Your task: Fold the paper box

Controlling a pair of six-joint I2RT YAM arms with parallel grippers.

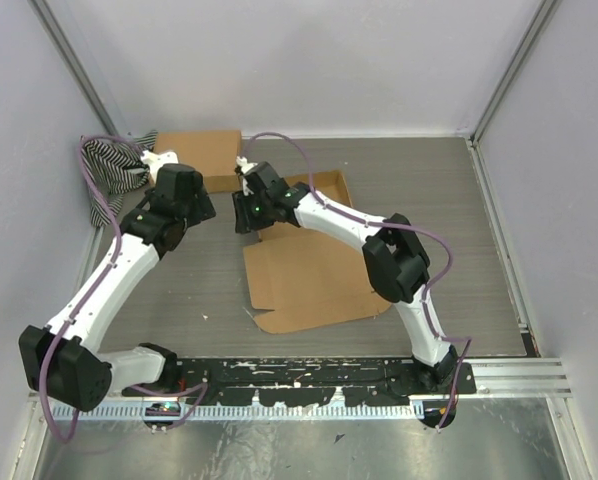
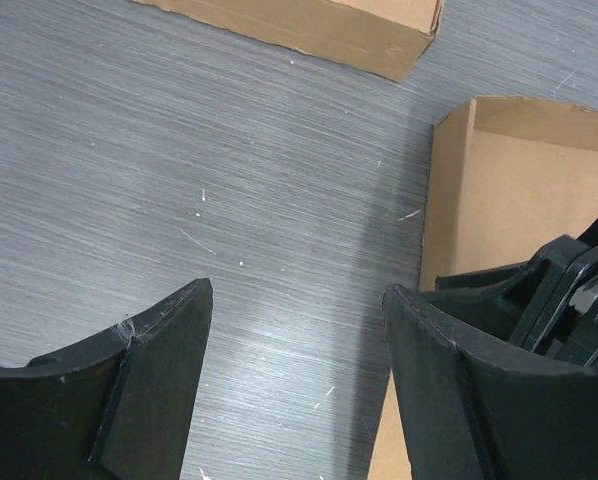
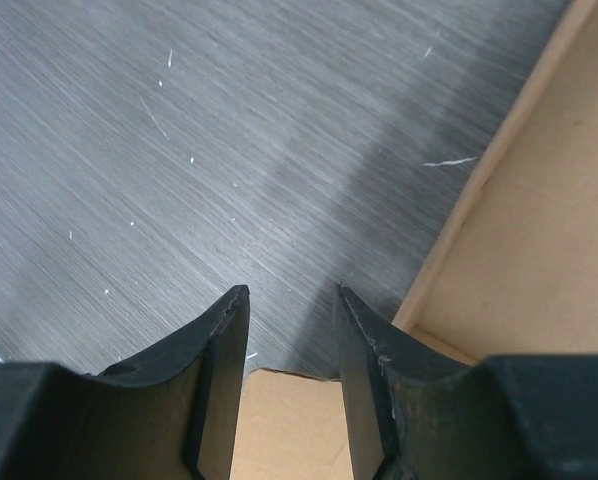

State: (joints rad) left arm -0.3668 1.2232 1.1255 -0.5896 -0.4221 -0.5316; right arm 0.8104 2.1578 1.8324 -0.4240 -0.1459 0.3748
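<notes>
Some of paper box under right arm

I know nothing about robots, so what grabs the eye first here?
The white left arm and right arm lean in together at the far end of a cardboard sheet lying in the middle of the table, jaws open and empty. Behind them sit a closed box and, in the far left corner, a striped cloth.
</notes>
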